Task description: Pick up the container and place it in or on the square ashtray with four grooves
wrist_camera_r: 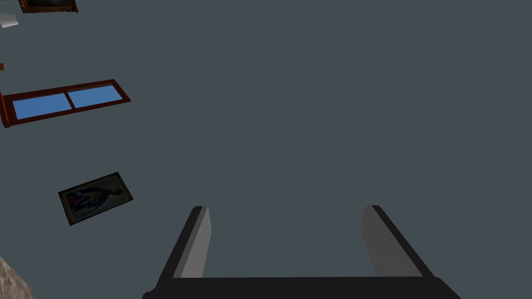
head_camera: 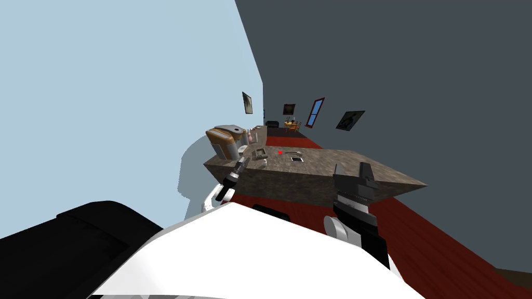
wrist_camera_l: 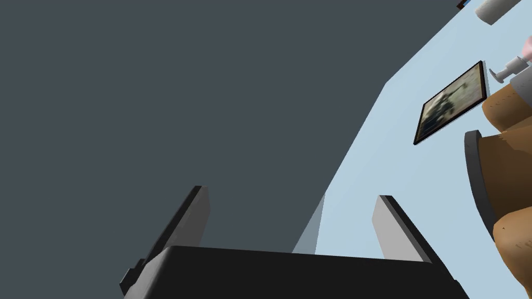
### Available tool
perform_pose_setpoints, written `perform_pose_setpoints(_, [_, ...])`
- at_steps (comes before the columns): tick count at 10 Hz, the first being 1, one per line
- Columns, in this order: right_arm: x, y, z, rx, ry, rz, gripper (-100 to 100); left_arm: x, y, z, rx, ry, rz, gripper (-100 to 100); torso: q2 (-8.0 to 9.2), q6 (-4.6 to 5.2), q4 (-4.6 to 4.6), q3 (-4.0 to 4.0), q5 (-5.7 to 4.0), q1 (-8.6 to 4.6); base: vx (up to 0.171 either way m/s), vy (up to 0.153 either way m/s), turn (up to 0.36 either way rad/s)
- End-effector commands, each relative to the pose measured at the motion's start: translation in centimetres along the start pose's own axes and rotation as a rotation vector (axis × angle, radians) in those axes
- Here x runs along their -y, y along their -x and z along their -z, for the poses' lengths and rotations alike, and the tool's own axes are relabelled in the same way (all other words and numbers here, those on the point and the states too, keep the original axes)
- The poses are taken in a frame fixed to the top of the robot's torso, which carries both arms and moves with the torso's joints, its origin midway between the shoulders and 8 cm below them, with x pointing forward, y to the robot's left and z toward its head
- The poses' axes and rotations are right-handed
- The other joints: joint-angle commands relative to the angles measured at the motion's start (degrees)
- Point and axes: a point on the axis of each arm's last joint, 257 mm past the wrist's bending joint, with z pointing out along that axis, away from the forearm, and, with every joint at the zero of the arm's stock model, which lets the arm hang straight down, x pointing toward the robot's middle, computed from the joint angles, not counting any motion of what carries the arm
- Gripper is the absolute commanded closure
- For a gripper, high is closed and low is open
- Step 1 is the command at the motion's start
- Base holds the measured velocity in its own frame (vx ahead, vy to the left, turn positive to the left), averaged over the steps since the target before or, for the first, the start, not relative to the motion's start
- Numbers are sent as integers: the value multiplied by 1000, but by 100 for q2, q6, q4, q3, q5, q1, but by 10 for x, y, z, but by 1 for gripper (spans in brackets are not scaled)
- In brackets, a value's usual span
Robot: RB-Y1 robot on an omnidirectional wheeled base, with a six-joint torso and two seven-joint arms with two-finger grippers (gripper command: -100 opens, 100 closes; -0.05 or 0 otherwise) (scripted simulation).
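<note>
Both arms are hanging at the near edge of the counter (head_camera: 337, 162). The right gripper (wrist_camera_r: 286, 207) is sitting wide open, gripping nothing. The left gripper (wrist_camera_l: 292, 193) is also spread open and empty, pointing up beside a brown appliance (wrist_camera_l: 511, 155). Just past it the little white container (head_camera: 264, 163) is resting on the counter, with the ashtray (head_camera: 259, 154) sitting right behind it.

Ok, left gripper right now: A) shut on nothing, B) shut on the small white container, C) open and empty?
C: the left gripper has its two thin light grey fingers wide apart with nothing between; the small white container sits on the mottled brown countertop.
</note>
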Motion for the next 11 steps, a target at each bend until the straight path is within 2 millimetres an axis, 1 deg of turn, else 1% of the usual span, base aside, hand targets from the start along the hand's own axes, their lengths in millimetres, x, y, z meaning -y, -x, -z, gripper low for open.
perform_pose_setpoints(1, [0, 0, 0, 0, 0, 0, 0, -2, -19, 5, -42, 14, -27, -100, 0, 0, 0, 0, 0, 0, 66, -69, 2])
perform_pose_setpoints(5, [0, 0, 0, 0, 0, 0, 0, -18, -65, 20, -142, 53, -63, -100, -17, -1, -4, -10, -2, -5, 88, -77, 15])
perform_pose_setpoints(11, [0, 0, 0, 0, 0, 0, 0, -32, -123, 47, -285, 97, -90, -100, -33, -1, -7, -19, -2, -5, 120, -79, 26])
